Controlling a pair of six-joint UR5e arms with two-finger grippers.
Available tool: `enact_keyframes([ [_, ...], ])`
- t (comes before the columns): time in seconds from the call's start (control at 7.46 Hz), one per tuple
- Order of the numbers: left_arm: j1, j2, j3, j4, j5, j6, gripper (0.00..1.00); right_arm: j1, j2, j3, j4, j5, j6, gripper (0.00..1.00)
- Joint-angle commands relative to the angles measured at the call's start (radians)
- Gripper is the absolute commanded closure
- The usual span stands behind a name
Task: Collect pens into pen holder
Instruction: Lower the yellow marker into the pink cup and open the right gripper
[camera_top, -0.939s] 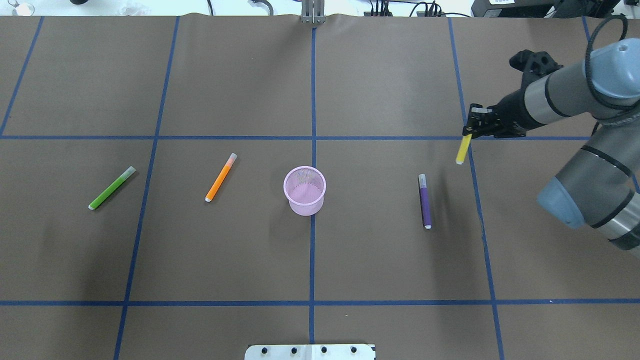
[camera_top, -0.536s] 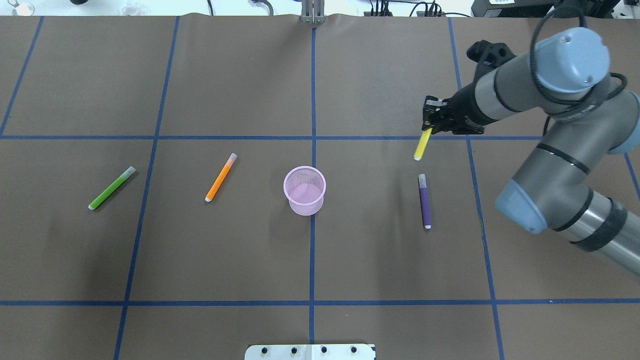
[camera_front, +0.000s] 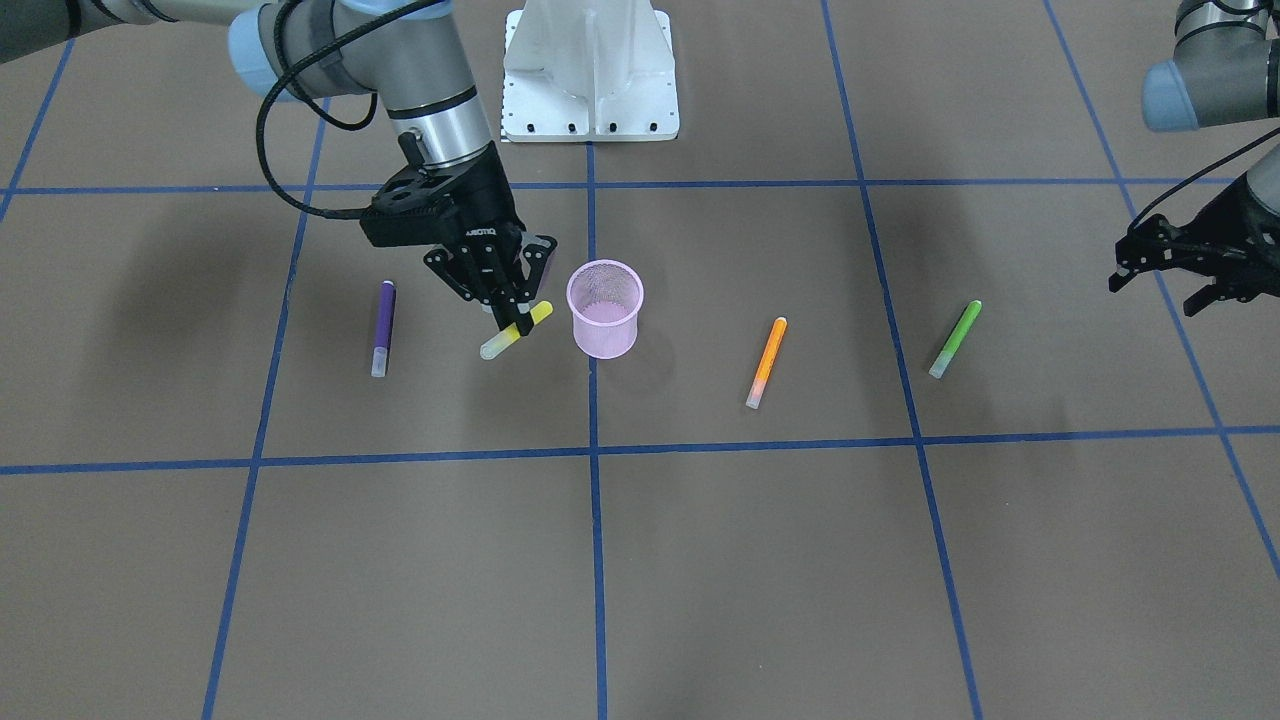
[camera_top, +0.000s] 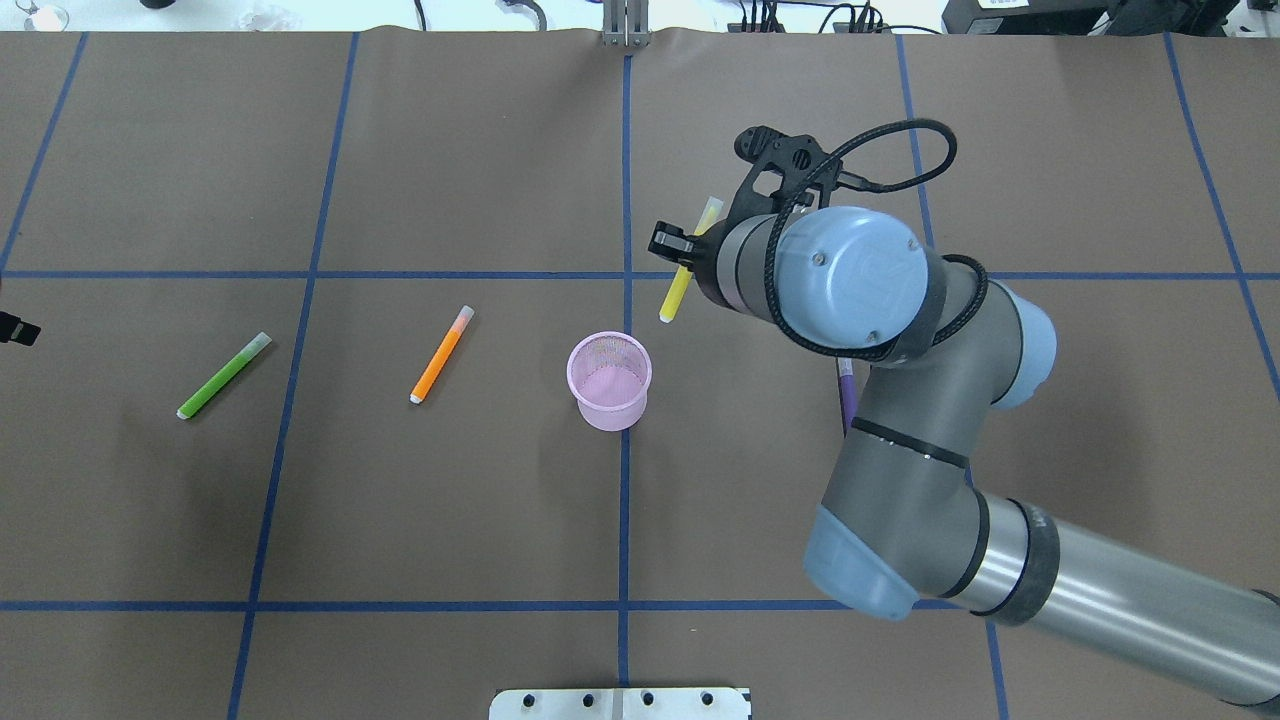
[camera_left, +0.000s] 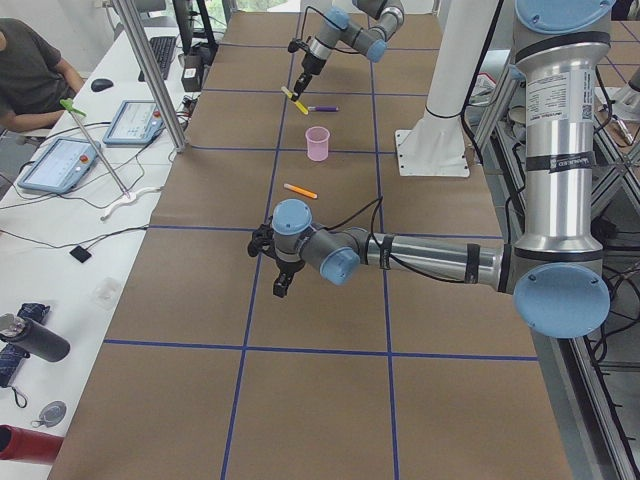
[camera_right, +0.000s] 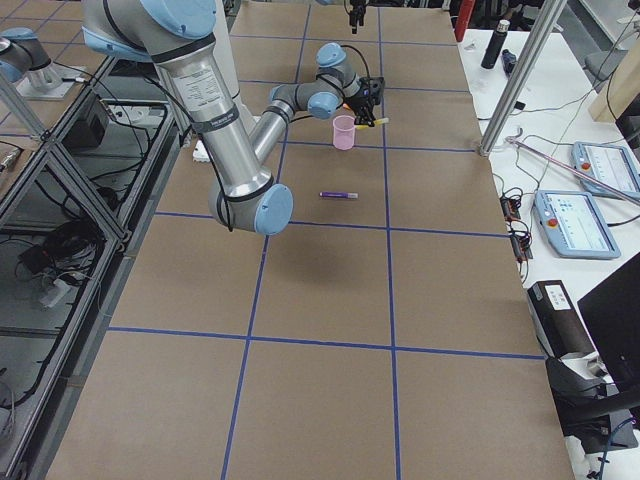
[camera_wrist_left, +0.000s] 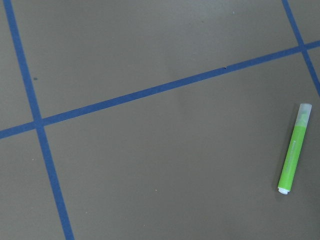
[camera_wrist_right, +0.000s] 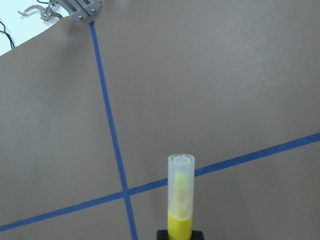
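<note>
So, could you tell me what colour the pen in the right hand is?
The pen is yellow with a pale cap, clearest in the front-facing view.

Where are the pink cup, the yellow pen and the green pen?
pink cup (camera_top: 610, 412), overhead view, its mesh wall.
yellow pen (camera_top: 676, 293), overhead view, its yellow barrel.
green pen (camera_wrist_left: 293, 157), left wrist view, its green barrel.

a near pen and a far pen are lying left of the pen holder, a third pen right, a raised pen hanging between.

The right gripper has the yellow pen at its tips, just beside the pink pen holder; the purple pen lies flat on the table, well apart.
</note>
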Motion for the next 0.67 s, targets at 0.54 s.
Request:
enact_keyframes([
  [0.54,0.099,-0.043,0.005,0.005,0.055,-0.057,0.01,-0.148,0.033,-0.048,0.009,-0.177,-0.004,0.9],
])
